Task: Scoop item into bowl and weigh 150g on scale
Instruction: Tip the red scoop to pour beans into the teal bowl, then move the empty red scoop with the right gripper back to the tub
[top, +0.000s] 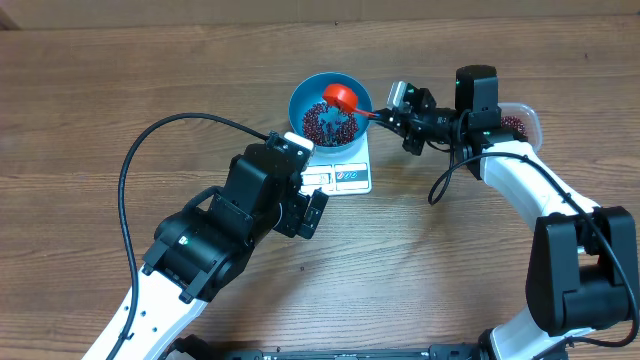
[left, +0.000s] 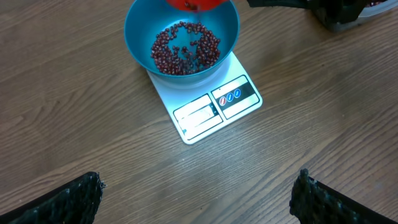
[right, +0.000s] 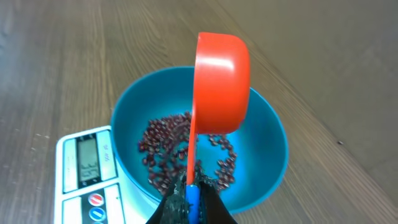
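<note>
The blue bowl (top: 297, 100) stands on the white scale (top: 346, 178) with a thin layer of red-brown beans (top: 326, 123) inside. My right gripper (top: 386, 116) is shut on the handle of a red scoop (top: 341, 97), which is turned on its side over the bowl. In the right wrist view the scoop (right: 221, 84) hangs above the beans (right: 165, 146), its handle pinched in my right gripper (right: 193, 196), with the scale's display (right: 87, 162) to the left. My left gripper (left: 199, 176) is open over bare table in front of the scale (left: 211, 112) and the bowl (left: 140, 31).
A clear plastic tub (top: 520, 122) holding more beans sits at the right, partly hidden under my right arm. A black cable (top: 125, 175) loops over the table at the left.
</note>
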